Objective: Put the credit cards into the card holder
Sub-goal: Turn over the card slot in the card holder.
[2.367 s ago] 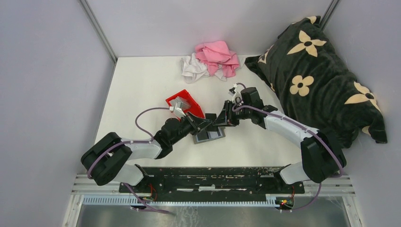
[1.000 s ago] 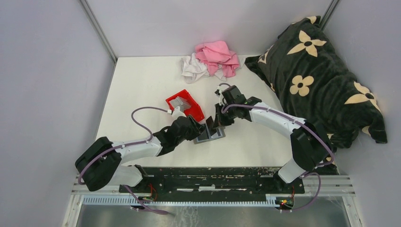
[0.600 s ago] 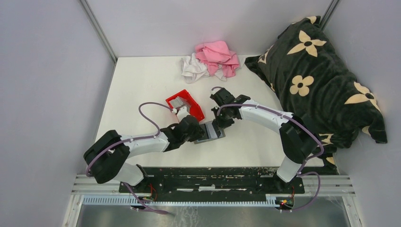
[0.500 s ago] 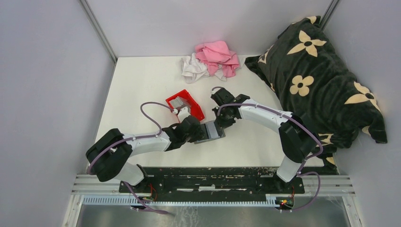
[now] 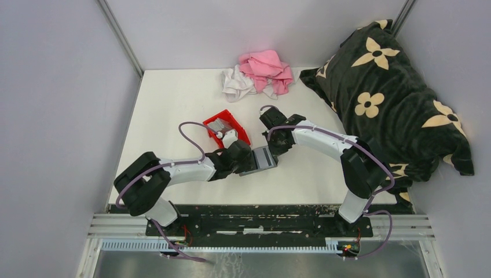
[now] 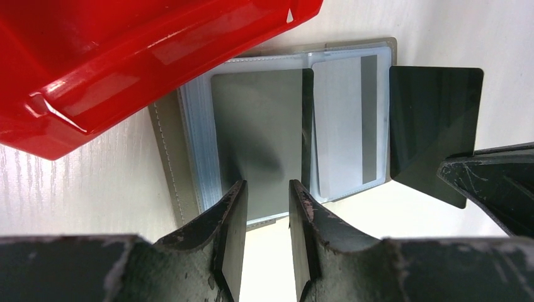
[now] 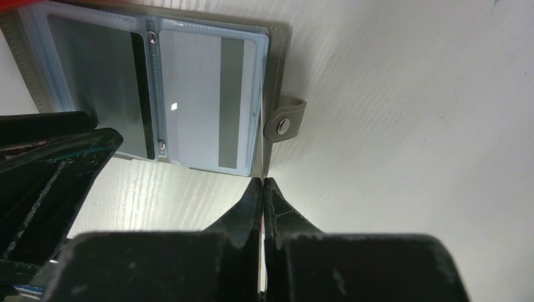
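A white table (image 5: 173, 104) sits between grey walls (image 5: 58, 116), with a pink cloth (image 5: 266, 65) and a white cloth (image 5: 235, 84) at its far edge and a black flowered pillow (image 5: 388, 98) along the right. From above, a red bin (image 5: 241, 135) holding grey cards (image 5: 218, 125) stands left of centre. The open wallet (image 5: 265, 157) lies just beside it, nearer and to the right. The left gripper (image 5: 249, 161) reaches the wallet from the left, and the right gripper (image 5: 274, 147) comes in at its far right side.

Left wrist: the bin covers the wallet's top left corner in view. A dark card (image 6: 261, 132) fills the left clear sleeve and a striped card (image 6: 340, 126) the right. The left fingers (image 6: 234, 207) stand a little apart with nothing between them, tips over the wallet's near edge; whether they touch it I cannot tell. A loose card (image 6: 434, 119), also dark, tilts over the wallet's right edge, its lower corner caught at the right gripper's tip.

Right wrist: the right fingers (image 7: 252, 201) are pressed together, tips just off the wallet's edge below its snap tab (image 7: 284, 126). The pinch on the loose card shows here too, the card edge-on as a thin line between the tips.
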### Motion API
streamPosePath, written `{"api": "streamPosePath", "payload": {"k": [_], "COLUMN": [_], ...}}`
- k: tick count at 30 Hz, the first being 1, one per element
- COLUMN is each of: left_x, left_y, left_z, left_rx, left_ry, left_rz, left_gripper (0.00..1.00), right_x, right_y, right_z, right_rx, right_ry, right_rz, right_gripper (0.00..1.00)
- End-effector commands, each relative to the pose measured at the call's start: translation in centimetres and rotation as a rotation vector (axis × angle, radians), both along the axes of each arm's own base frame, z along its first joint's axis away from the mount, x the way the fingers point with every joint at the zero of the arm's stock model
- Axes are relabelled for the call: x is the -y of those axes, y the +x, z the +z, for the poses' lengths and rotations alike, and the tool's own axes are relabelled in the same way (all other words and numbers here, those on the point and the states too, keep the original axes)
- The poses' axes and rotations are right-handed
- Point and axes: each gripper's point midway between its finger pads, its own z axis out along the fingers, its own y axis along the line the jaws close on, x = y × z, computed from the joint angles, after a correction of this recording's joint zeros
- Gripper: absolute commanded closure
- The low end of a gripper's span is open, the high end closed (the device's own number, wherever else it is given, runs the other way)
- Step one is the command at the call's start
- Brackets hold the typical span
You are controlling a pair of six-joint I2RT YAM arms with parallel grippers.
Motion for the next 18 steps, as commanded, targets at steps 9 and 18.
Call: {"api": "streamPosePath", "payload": {"k": [9,18], "left_x": [-0.6,-0.7], "left_y": [0.2,0.0], "left_z": [-0.5,-0.5], "left_rx": [0.002,-0.002], "left_ry": [0.072,0.075], "left_rz": [-0.003,-0.002], "left_gripper": [0.63,0.63], "right_x": [-0.7,-1.3], "right_y": [1.8,1.5], "right_z": [1.0,0.4], "right_rx": [-0.021,-0.078], "right_ry": [0.175,0.259], "right_rz": [-0.073,-0.102], "right_gripper": [0.99,0.99]}}
